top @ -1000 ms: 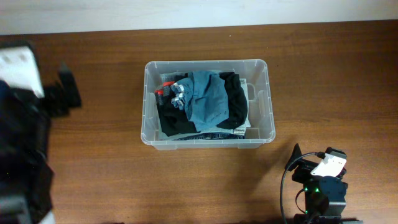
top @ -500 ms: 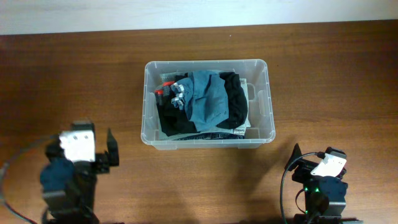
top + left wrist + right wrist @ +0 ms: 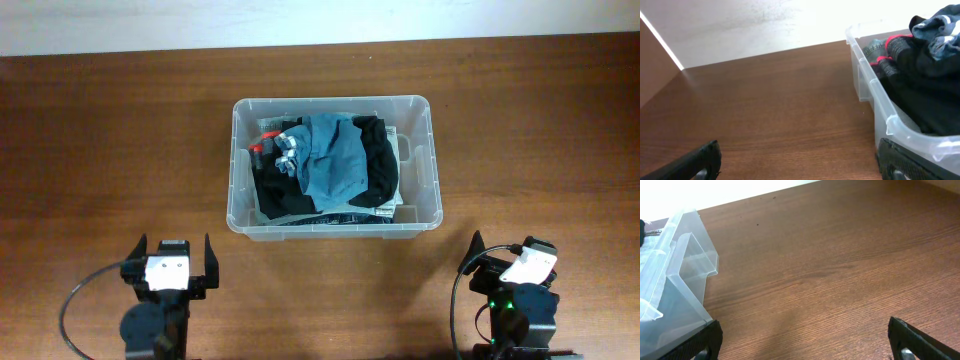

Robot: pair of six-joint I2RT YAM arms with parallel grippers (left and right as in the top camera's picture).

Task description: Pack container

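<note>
Wood table [image 3: 120, 150] | container [image 3: 334, 228] beyond, between left gripper [image 3: 171, 252] and right gripper [image 3: 804, 330] | both spread, empty

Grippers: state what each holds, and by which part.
Nothing. Left gripper and right gripper are both open, jaws empty, apart from the container.

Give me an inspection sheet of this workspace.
Surface: brown wooden table, no marks seen.
Job's things: container mid-table, holding a blue garment over black clothes.
Clutter: nothing seen.
End effectors: left end effector and right end effector both open, empty, at the near edge.
Cables: left cable loops beside its arm; right cable likewise.
Surroundings: white wall behind the table.
</note>
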